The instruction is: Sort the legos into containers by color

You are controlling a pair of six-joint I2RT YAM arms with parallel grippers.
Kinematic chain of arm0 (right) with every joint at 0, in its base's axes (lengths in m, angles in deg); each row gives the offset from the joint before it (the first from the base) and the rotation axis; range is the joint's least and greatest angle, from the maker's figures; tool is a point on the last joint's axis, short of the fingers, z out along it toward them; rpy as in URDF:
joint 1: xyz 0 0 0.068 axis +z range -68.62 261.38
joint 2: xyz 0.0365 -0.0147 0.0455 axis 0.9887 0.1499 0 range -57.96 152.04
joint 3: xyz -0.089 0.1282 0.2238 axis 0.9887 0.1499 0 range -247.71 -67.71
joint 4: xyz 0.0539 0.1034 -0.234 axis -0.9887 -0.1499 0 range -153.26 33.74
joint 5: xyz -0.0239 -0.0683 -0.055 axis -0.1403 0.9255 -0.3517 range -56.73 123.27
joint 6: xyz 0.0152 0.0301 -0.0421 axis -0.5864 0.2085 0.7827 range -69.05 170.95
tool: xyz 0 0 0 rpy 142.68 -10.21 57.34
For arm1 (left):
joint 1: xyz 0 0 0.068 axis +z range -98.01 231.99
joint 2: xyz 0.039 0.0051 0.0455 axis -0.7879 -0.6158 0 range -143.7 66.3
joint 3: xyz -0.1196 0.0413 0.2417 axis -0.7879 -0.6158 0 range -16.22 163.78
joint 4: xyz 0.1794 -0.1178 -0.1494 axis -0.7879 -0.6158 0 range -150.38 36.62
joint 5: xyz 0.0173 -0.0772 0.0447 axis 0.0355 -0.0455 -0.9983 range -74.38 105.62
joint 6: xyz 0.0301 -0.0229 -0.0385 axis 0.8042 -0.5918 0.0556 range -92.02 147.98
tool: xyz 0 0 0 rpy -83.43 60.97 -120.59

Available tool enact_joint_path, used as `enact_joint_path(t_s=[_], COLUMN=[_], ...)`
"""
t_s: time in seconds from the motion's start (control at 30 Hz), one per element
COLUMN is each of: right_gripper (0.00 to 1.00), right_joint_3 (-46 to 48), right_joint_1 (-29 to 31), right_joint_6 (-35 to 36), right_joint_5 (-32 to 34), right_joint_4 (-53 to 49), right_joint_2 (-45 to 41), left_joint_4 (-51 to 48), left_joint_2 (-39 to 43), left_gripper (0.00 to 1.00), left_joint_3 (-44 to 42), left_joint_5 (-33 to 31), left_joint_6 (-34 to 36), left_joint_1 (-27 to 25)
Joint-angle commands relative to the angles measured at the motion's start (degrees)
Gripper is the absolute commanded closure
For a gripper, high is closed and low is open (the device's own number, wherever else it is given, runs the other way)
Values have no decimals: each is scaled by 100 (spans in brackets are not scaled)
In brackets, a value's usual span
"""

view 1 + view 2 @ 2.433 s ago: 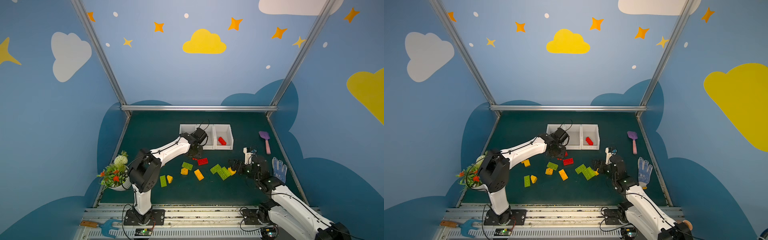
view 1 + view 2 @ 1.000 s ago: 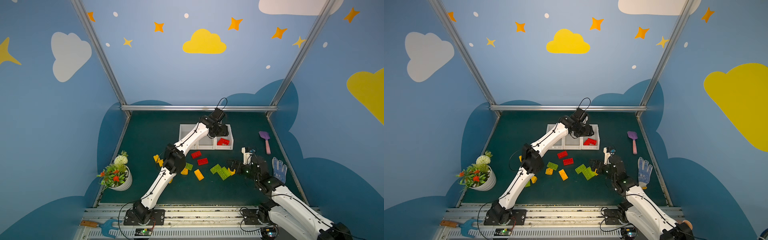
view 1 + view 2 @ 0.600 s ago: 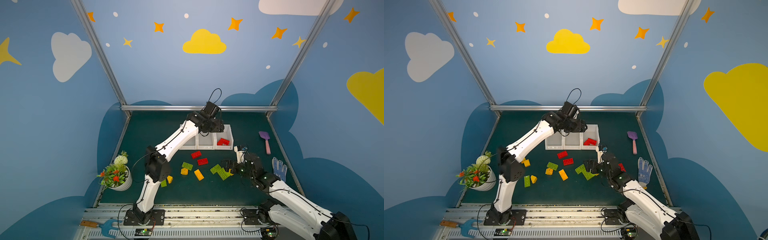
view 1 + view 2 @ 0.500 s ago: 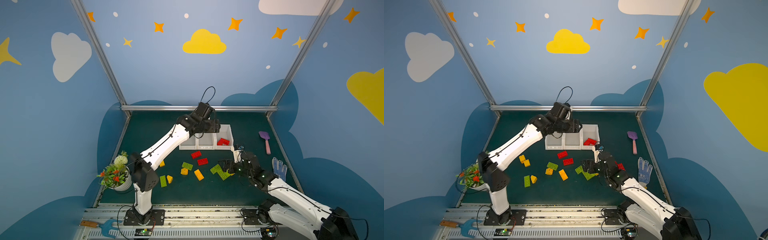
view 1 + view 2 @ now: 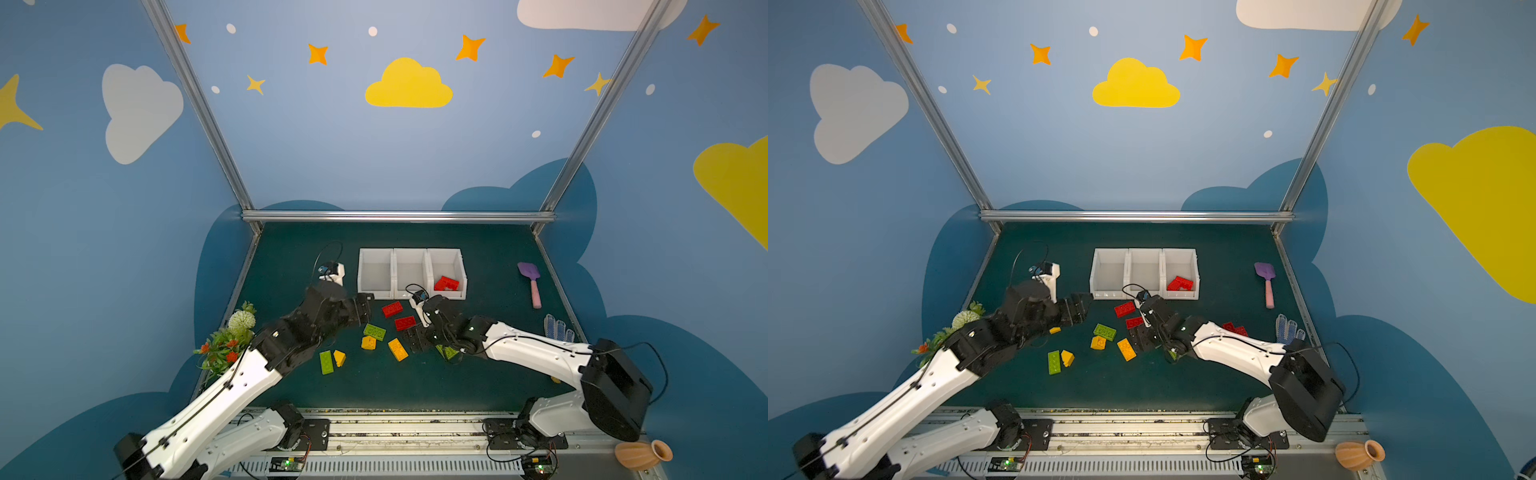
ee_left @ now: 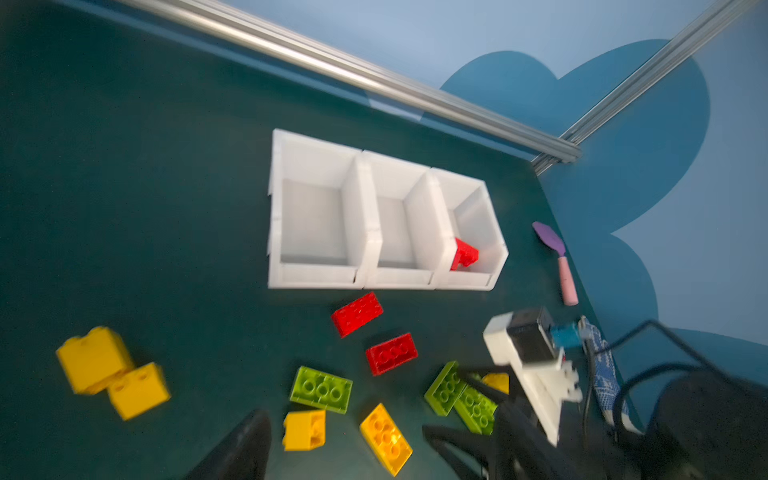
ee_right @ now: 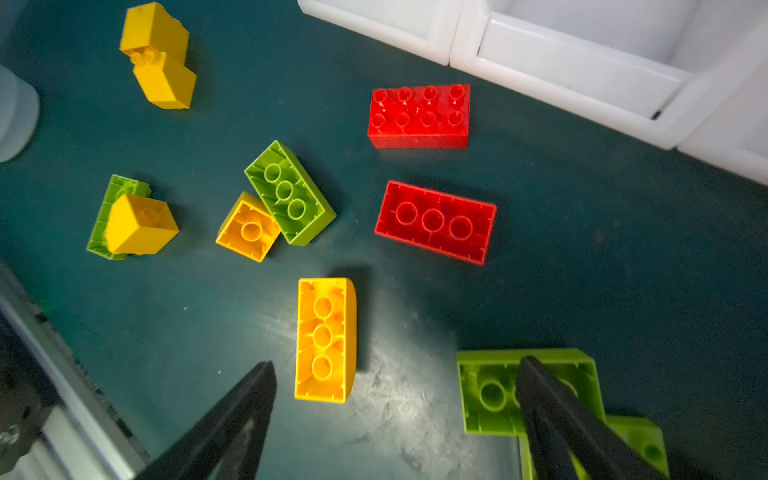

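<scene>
Left gripper [image 5: 364,308] sits just beside the front-left corner of the white bins [image 5: 409,252], jaws spread, nothing between them. Right gripper [image 7: 397,363] is low over the mat [image 7: 623,270], jaws wide apart: one finger [image 7: 544,399] overlaps a green brick [image 7: 486,395], and the long yellow brick [image 7: 326,338] lies between the fingers, ungripped. Red bricks [image 5: 446,284] lie in the rightmost bin; two loose red bricks [image 5: 392,309] rest on the mat just in front of the bins, near scattered green and yellow pieces.
</scene>
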Motion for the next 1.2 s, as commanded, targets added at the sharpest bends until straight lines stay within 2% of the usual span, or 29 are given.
enact_joint_path(t_s=[0.0,0.27,0.6,0.73,0.87,1.17], right_gripper=[9,9,13,22,26,54], right_joint_3=[-393,-1206,-1507,-1561,-1504,-1368], right_joint_1=[205,282,234,229,223,218], right_joint_6=[-14,-350,-584,-572,-562,-577], right_joint_5=[695,1204,1434,1357,1259,1221], right_joint_4=[-328,-670,-628,-584,-472,-397], right_joint_2=[430,1437,2026,2154,2225,2098], left_joint_4=[-395,-938,-897,-843,-840,-719], left_joint_2=[618,1508,1744,1721,1696,1507], left_gripper=[16,15,15,16,16,16], left_joint_3=[-462,-1053,-1345,-1380,-1384,-1448], left_joint_5=[-369,-414,-225,-169,-169,-75], left_joint_6=[-270,-461,-607,-631,-636,-694], left_joint_1=[28,44,63,48,41,44])
